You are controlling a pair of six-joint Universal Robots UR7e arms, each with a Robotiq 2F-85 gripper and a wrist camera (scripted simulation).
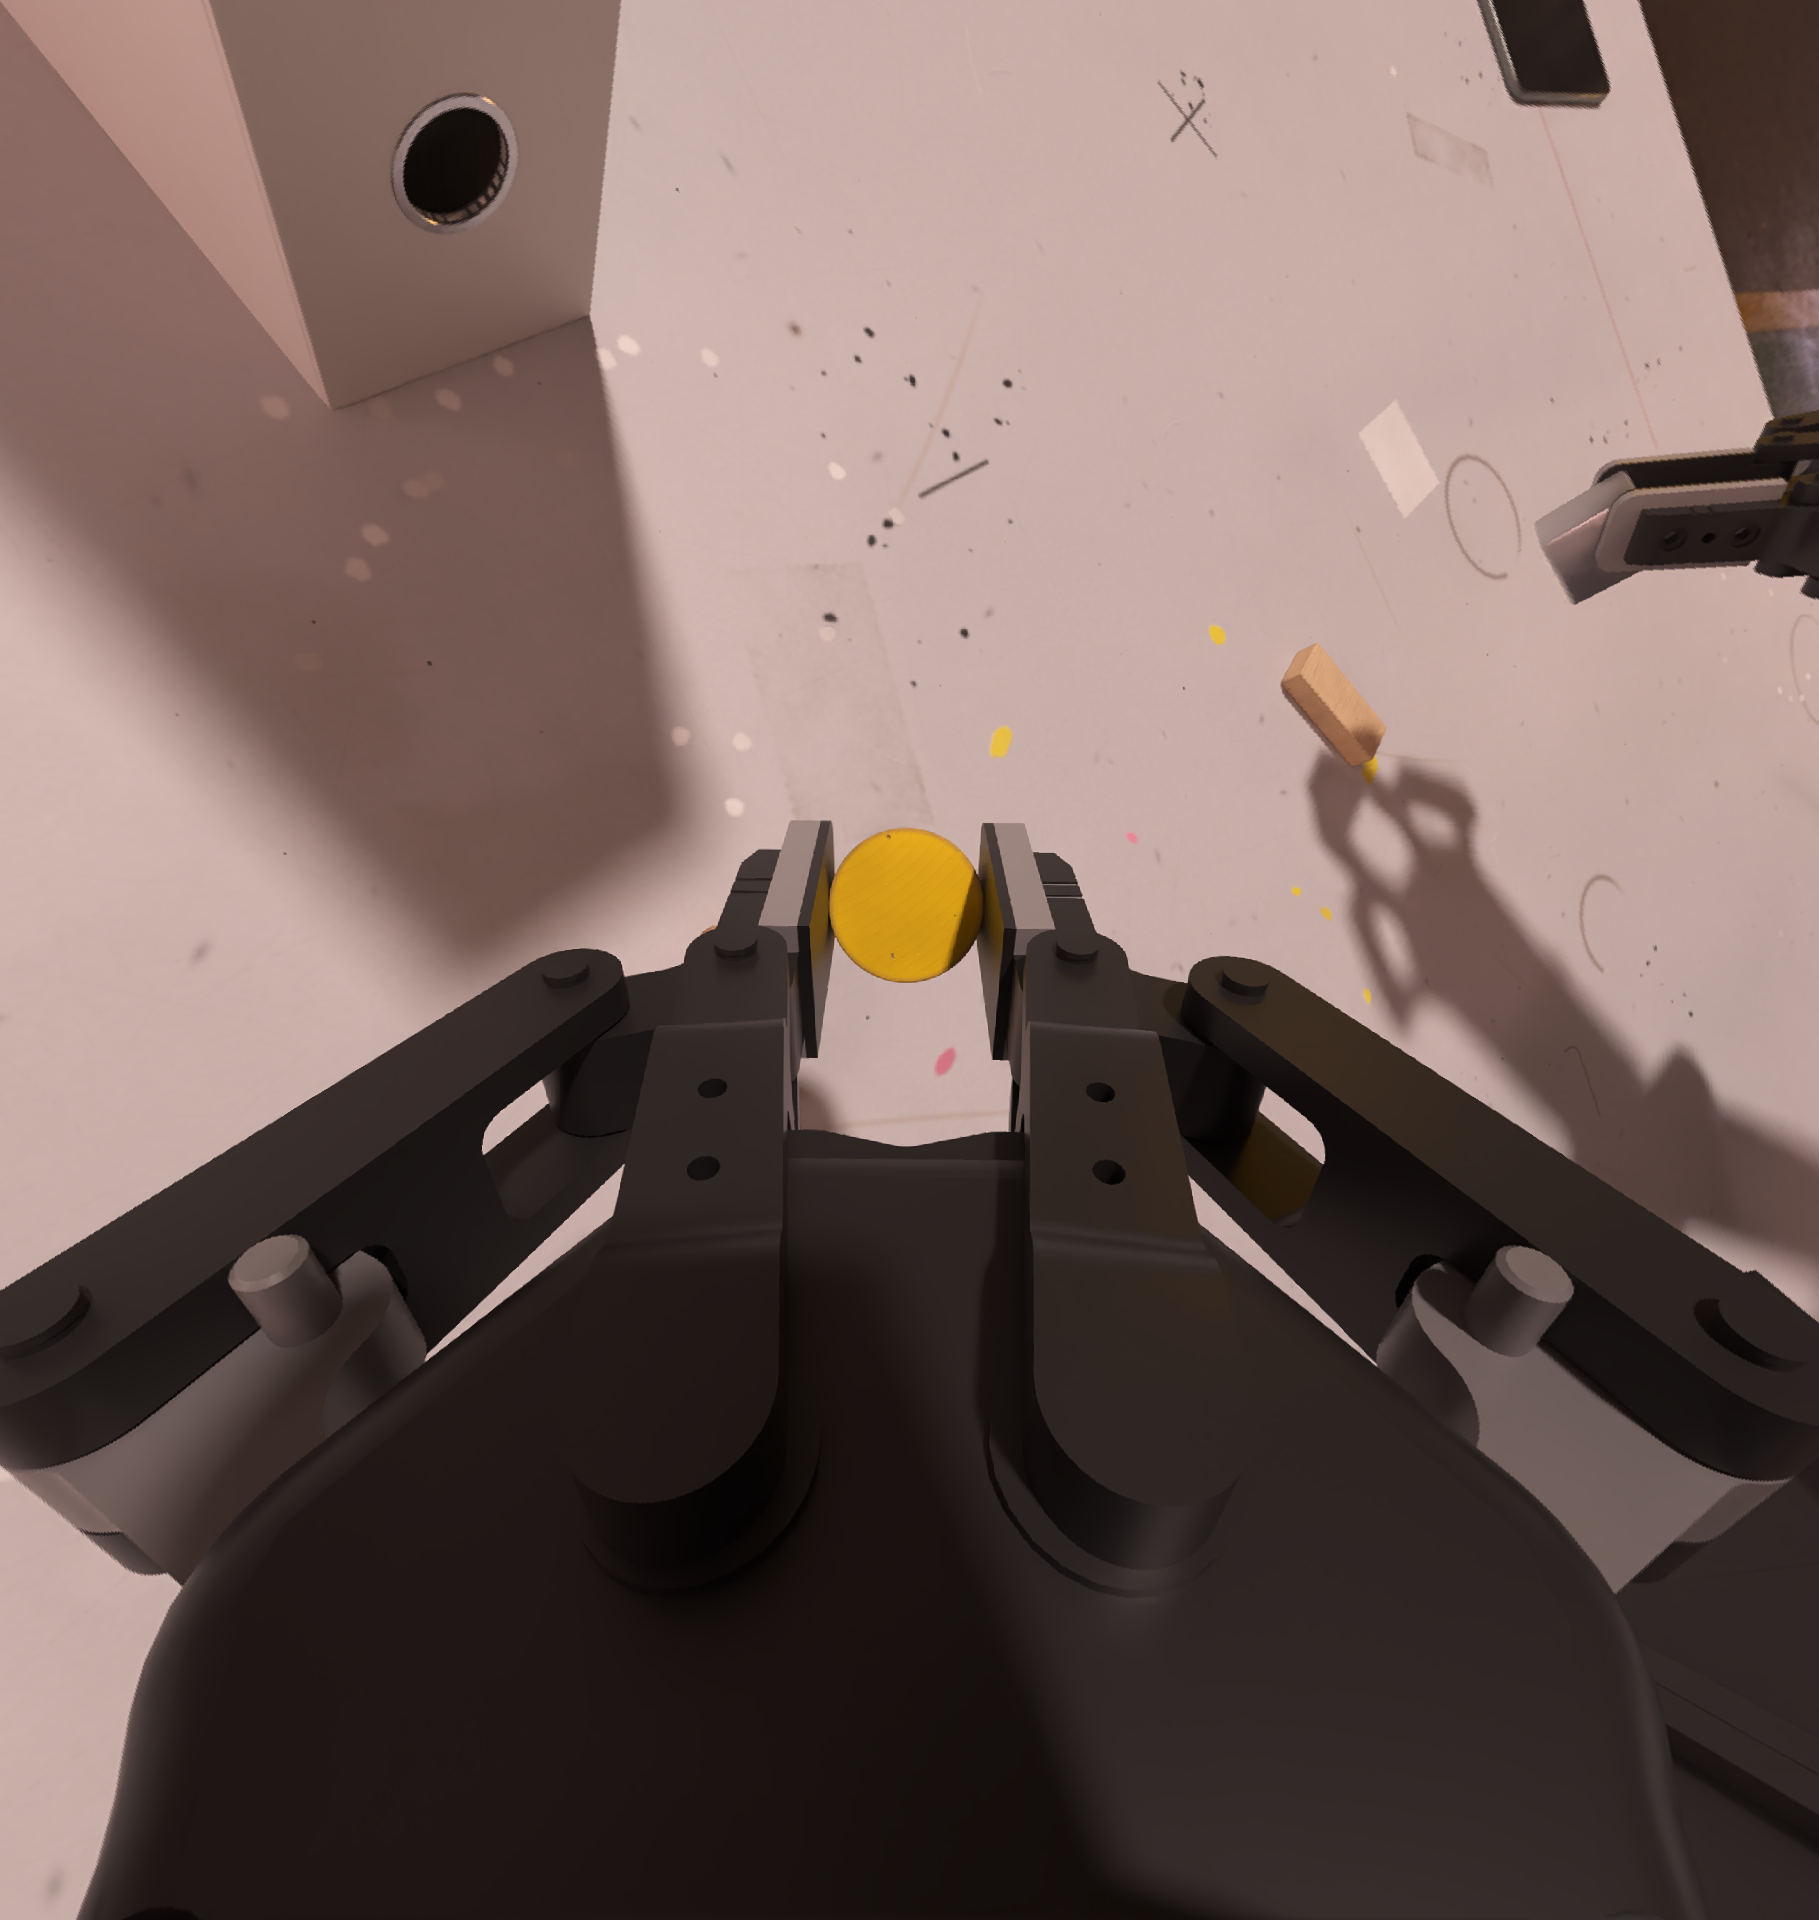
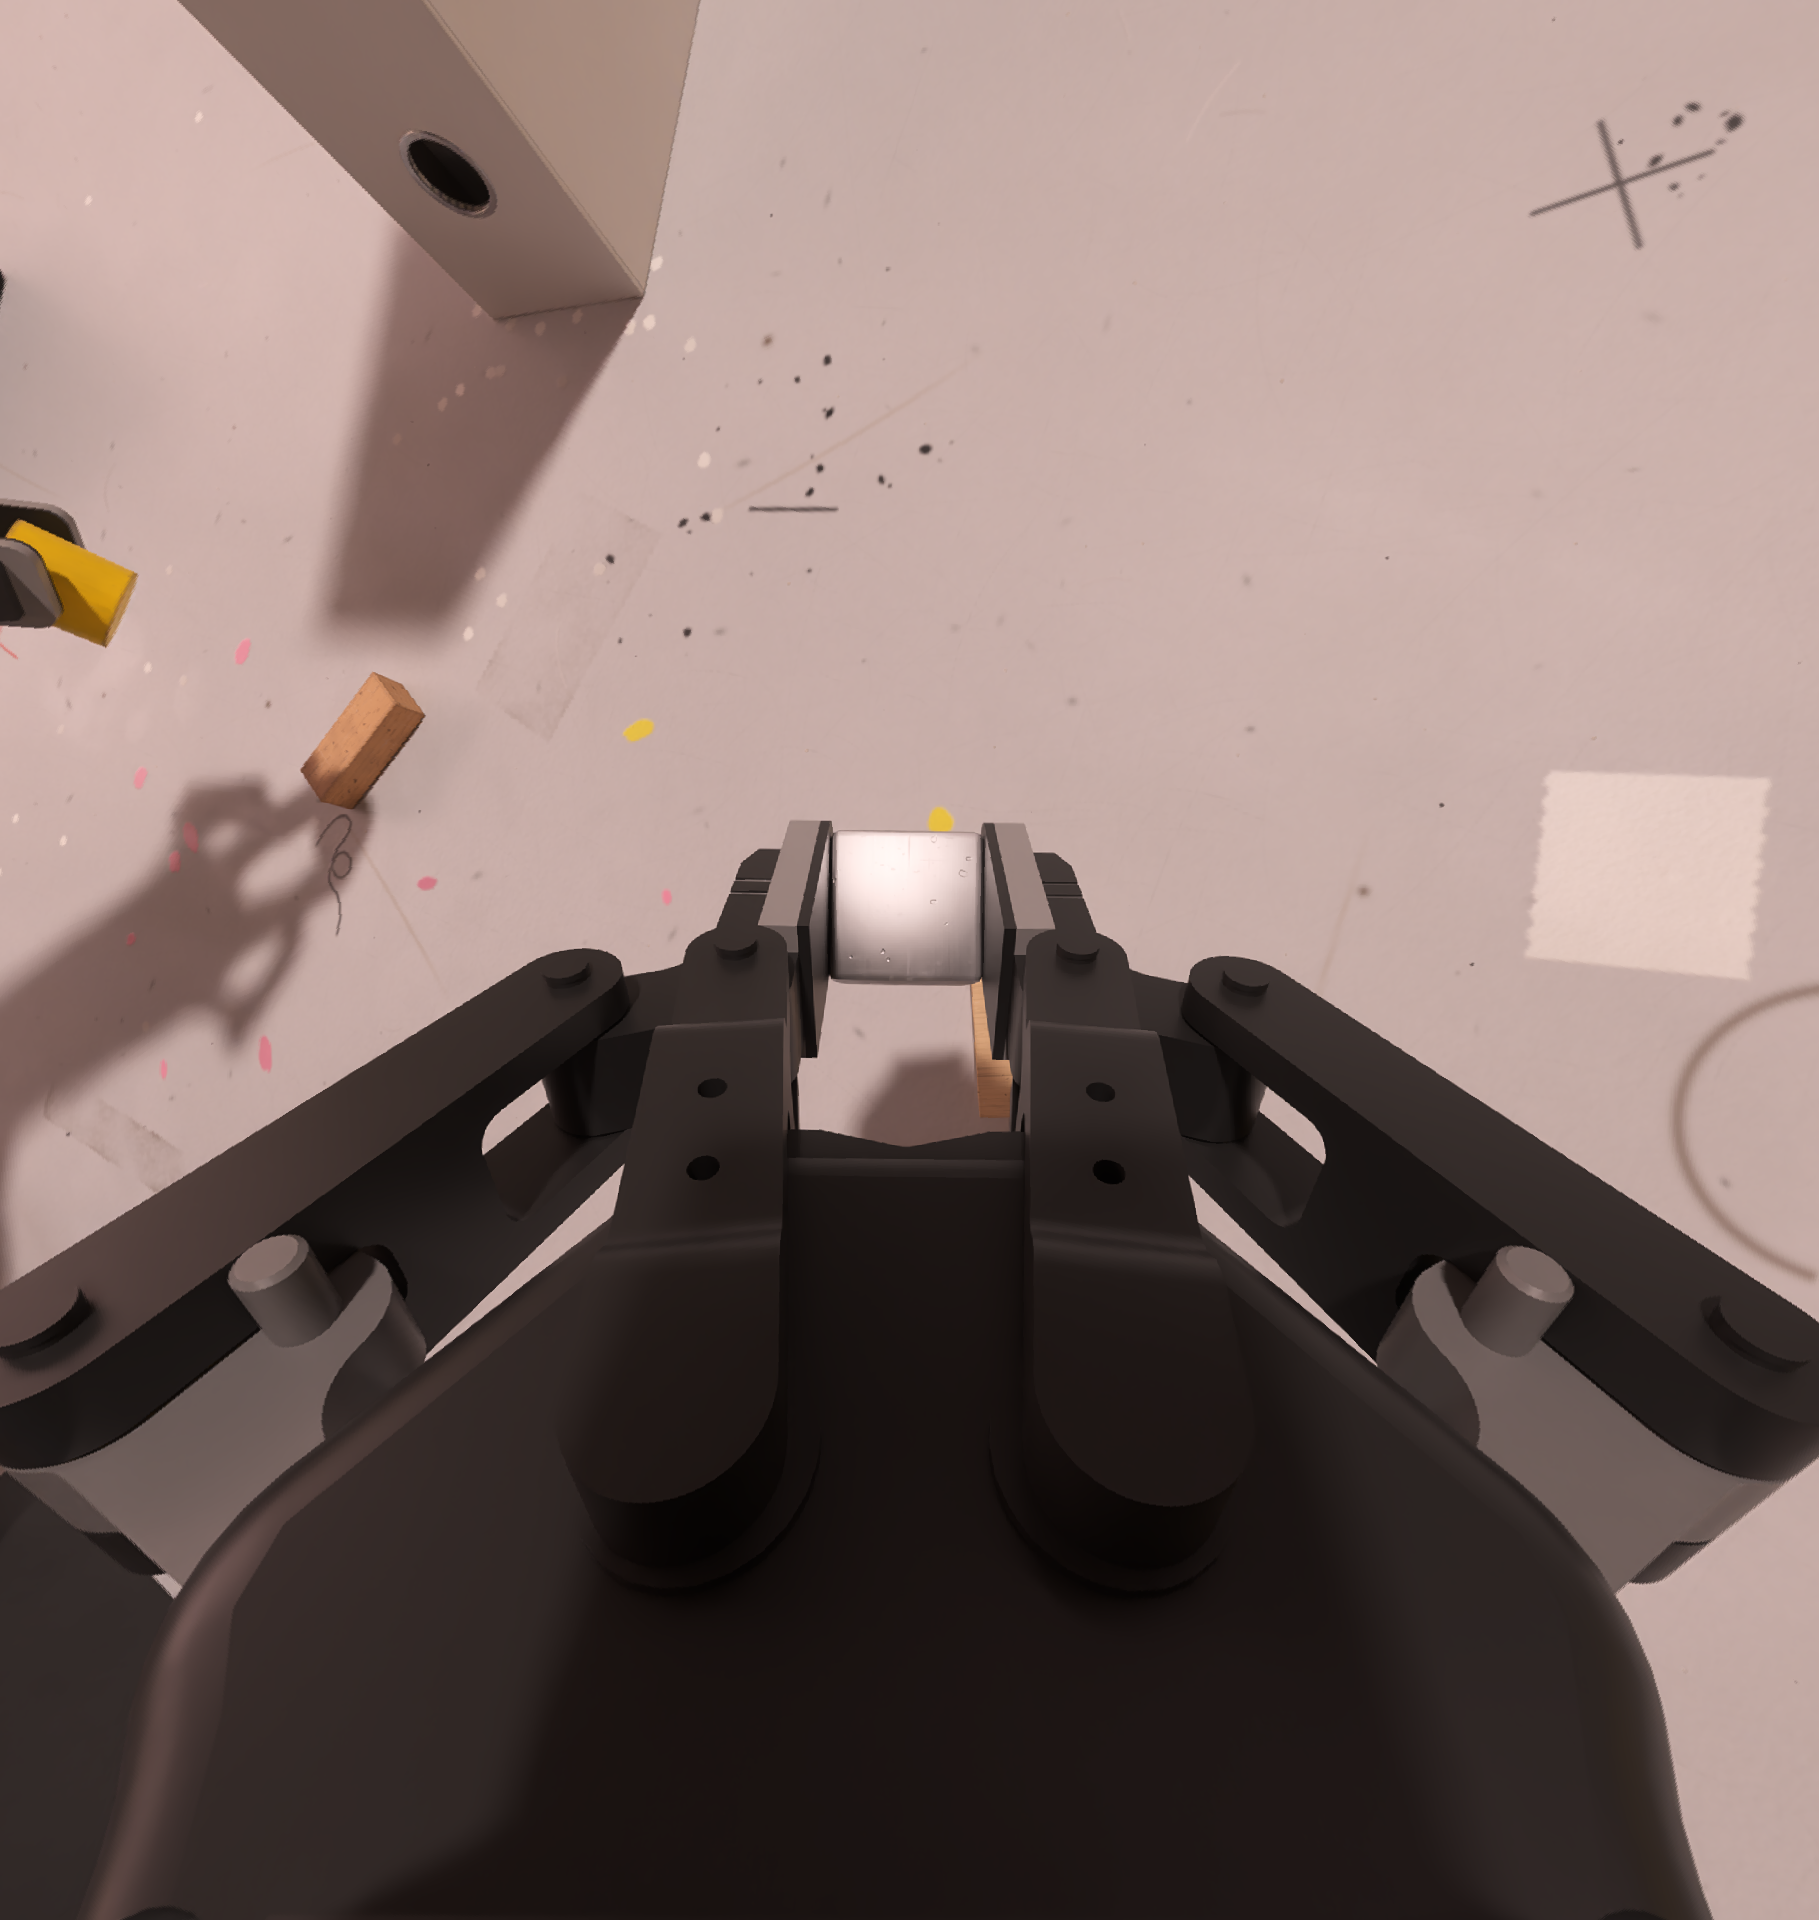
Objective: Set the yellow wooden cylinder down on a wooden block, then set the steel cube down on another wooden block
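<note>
In the left wrist view my left gripper point(image 1: 905, 904) is shut on the yellow wooden cylinder point(image 1: 905, 906), held above the table with its round end facing the camera. A wooden block point(image 1: 1333, 702) lies on the table ahead to the right. My right gripper point(image 2: 905, 904) is shut on the steel cube point(image 2: 905, 906), also held above the table. A sliver of a second wooden block point(image 2: 988, 1049) shows below the cube, beside the right finger. The first block point(image 2: 363, 740) lies to the left in the right wrist view, near the left gripper with the cylinder point(image 2: 89, 594).
A white box point(image 1: 406, 177) with a round dark hole stands at the back left; it also shows in the right wrist view point(image 2: 510, 156). The right gripper's fingers point(image 1: 1653, 530) reach in from the right edge. The table top point(image 1: 1092, 416) is speckled with paint marks.
</note>
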